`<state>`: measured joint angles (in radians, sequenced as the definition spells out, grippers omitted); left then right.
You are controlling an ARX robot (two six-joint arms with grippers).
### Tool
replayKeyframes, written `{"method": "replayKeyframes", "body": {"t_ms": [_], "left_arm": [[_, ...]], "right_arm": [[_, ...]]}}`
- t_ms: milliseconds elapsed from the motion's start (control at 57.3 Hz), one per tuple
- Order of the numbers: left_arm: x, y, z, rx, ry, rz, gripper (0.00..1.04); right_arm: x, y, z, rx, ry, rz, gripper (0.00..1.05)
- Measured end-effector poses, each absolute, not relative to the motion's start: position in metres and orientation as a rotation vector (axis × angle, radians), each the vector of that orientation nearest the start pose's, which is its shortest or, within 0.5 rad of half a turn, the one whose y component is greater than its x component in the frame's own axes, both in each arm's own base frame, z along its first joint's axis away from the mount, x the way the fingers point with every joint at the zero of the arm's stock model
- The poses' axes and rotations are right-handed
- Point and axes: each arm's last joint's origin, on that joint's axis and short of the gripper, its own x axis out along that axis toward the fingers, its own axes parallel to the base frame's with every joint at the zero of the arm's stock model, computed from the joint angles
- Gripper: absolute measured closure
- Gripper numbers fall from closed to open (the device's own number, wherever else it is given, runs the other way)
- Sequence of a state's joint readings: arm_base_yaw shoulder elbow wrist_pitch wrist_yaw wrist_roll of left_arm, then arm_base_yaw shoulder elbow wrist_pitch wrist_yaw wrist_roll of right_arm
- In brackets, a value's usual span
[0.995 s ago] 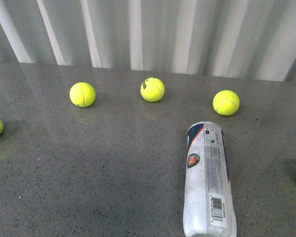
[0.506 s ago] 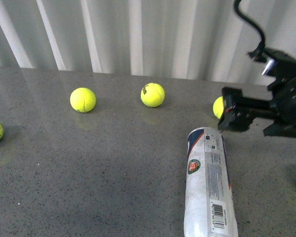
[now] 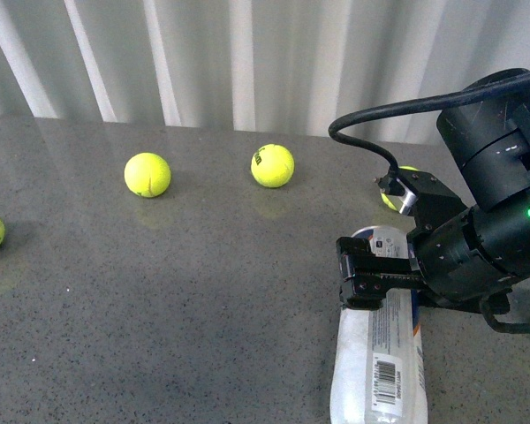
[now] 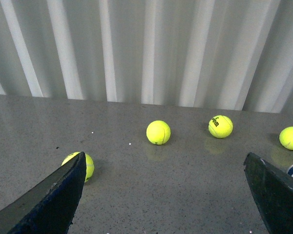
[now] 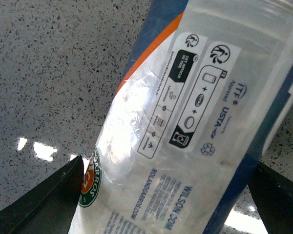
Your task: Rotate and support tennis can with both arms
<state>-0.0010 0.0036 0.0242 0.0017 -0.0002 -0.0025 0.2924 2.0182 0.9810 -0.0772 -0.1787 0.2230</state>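
Tennis can (image 3: 377,353) flat on its side on the grey counter (image 3: 159,309), over at the right, barcode facing up, one end toward the robot. Right gripper (image 5: 166,168) low over the far half of the can — fingers (image 5: 44,204) spread wide, one on each side of the tube; touching it or not, hard to tell. Left gripper (image 4: 163,158) above bare counter, fingers wide too, holding nothing. Several yellow tennis balls (image 3: 272,165) farther back, more off to the left.
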Motion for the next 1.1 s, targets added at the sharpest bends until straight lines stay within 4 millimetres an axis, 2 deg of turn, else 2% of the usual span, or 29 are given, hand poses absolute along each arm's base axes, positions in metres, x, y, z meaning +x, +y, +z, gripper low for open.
{"method": "replayKeyframes", "body": {"t_ms": [227,419,663,1100], "left_arm": [[0.096,0.0,0.172,-0.002,-0.023,-0.001,0.07],[0.096,0.0,0.172,-0.002,-0.022,-0.001,0.07],[0.096,0.0,0.172,-0.002,-0.022,-0.001,0.07],[0.096,0.0,0.172,-0.002,-0.022,-0.001,0.07]], "right_arm": [[0.336,0.113,0.072,0.12,1.163,0.298,0.07],[0.338,0.114,0.073,0.11,1.15,0.293,0.35],[0.338,0.113,0.073,0.096,1.143,0.281,0.61],[0.335,0.113,0.088,0.042,1.091,0.273,0.92]]}}
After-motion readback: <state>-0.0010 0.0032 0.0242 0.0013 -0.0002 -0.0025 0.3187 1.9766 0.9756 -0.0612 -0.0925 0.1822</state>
